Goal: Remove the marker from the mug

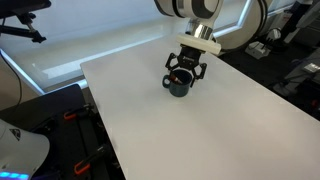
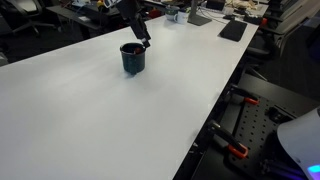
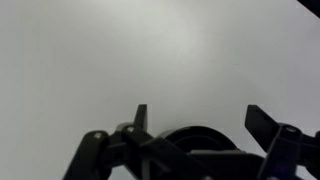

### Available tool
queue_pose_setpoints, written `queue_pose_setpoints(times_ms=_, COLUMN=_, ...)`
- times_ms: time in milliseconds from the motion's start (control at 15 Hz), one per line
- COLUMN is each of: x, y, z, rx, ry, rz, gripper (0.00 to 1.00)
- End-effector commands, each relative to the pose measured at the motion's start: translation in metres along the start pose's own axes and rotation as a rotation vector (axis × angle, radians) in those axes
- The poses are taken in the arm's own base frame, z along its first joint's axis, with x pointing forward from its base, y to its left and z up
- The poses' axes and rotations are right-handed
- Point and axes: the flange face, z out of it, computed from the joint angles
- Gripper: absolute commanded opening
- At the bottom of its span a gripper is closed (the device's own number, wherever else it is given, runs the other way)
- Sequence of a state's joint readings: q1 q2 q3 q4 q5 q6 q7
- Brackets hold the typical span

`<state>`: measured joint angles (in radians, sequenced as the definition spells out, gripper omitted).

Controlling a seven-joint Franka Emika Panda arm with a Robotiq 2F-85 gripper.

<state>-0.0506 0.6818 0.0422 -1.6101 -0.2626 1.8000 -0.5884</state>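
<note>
We see the pincer spread wide, right over the dark mug. The mug stands on the white desk, not far from one edge. We can make out the marker inside the mug.

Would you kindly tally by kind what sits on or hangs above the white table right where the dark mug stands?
Dark mug: 1
Gripper: 1, open above the mug
Marker: 1, inside the mug
Total there: 3
</note>
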Motion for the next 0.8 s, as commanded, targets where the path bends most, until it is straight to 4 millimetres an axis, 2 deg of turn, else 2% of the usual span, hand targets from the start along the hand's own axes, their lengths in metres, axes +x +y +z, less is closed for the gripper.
queue_pose_setpoints(times_ms=0, x=0.013, y=-0.018, z=-0.011, rx=-0.027, ry=-0.024, rz=-0.021, gripper=1.00)
queue_pose_setpoints(times_ms=267, x=0.034, y=-0.044, z=-0.016, rx=-0.056, ry=-0.063, rz=-0.065, gripper=1.00)
queue_pose_setpoints(times_ms=333, x=0.026, y=-0.035, z=-0.010, rx=-0.038, ry=-0.026, rz=-0.063, gripper=1.00)
queue_pose_setpoints(times_ms=533, x=0.035, y=-0.048, z=-0.012, rx=-0.053, ry=-0.042, rz=-0.086, gripper=1.00)
queue_pose_setpoints(times_ms=733, x=0.034, y=-0.046, z=-0.011, rx=-0.051, ry=-0.043, rz=-0.083, gripper=1.00)
